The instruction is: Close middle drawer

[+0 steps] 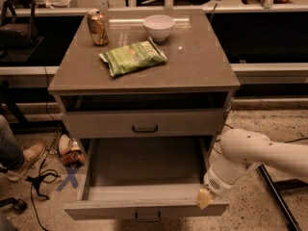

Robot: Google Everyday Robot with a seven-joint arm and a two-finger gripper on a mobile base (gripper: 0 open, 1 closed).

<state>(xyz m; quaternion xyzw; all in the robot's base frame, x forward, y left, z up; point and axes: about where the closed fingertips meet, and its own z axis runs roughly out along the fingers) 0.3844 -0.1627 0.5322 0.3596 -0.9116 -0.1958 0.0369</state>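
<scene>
The middle drawer (144, 165) of the grey-brown cabinet is pulled far out toward the camera and is empty. Its flat front (96, 210) lies along the bottom of the view, with the small dark handle (147, 219) at centre. The upper drawer (106, 124) above it is shut. The lowest drawer is hidden under the open one. My gripper (204, 198), on the white arm (250, 155) coming in from the right, sits at the right end of the drawer front, on or just above its top edge.
On the cabinet top (202, 66) stand a drink can (97, 27), a white bowl (159, 26) and a green chip bag (133, 57). A person's shoe (30, 155) and cables (41, 179) are on the floor at the left. A dark rail (276, 191) runs along the floor at the right.
</scene>
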